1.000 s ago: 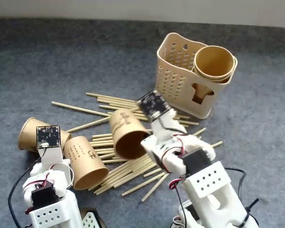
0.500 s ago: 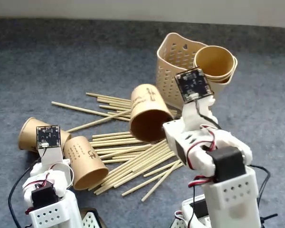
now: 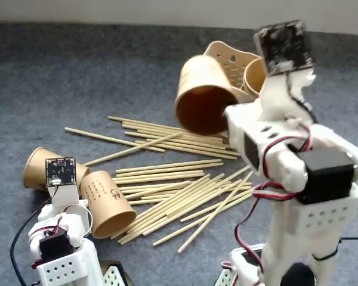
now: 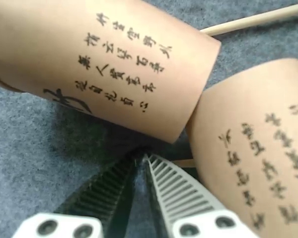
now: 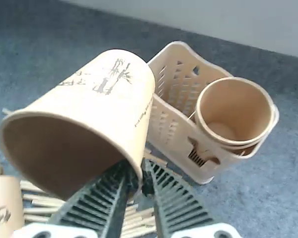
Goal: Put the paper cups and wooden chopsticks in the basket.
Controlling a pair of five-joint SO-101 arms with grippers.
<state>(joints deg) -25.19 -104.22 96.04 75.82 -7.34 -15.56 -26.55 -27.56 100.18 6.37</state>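
Brown paper, pinched at the rim: our right gripper (image 5: 136, 173) is closed on a cup (image 5: 79, 144), with the cup's wall between its fingers. In the high view the cup hangs in the air above the surface (image 3: 77, 77), mouth tipped toward 7 o'clock, just at the 8 o'clock side of the basket (image 3: 224, 59). The basket stands at 1 o'clock of the chopsticks (image 3: 179, 193). Stacked cups (image 5: 233, 111) already fill its 3 o'clock end. Two cups (image 3: 107, 202) lie on their sides at 8 o'clock of the pile. Our left gripper (image 4: 141, 163) sits low beside them, fingers drawn together on nothing.

We judge the hold to be the weak point. It is a thin grip on one soft wall, so the cup may swing or slide out if the arm jolts. The cup is also lying over rather than upright. Let go like this, it may catch the basket's rim or the stacked cups and roll back out. Free room is only at the basket's 9 o'clock end, so a release too far toward 3 o'clock would likely bounce. The basket looks light, and a nudge from the arm could tip it.
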